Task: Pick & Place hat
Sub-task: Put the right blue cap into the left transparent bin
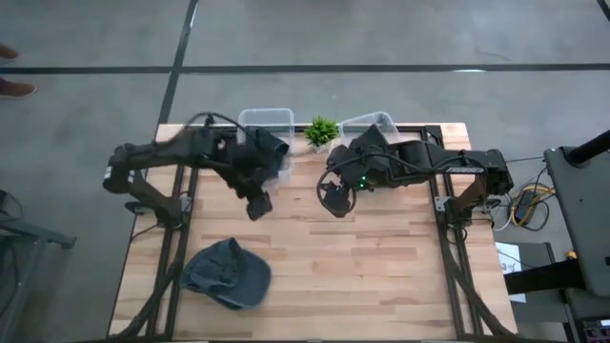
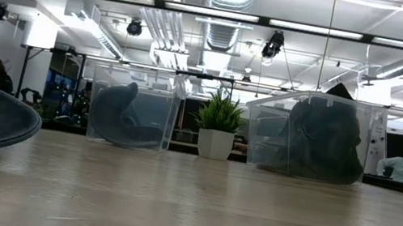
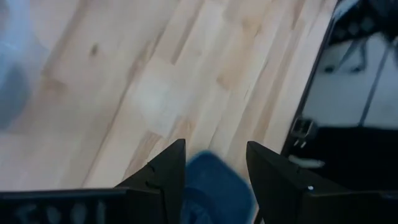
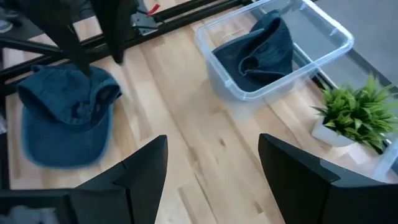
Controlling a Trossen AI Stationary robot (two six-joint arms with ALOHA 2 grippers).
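Blue denim hat [image 1: 227, 274] on table's near-left corner

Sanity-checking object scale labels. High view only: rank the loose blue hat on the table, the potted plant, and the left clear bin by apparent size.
Largest to smallest, high view:
1. blue hat, the widest footprint.
2. left clear bin, though the left arm covers part of it, so its place against the hat is unsure.
3. potted plant, clearly smallest.
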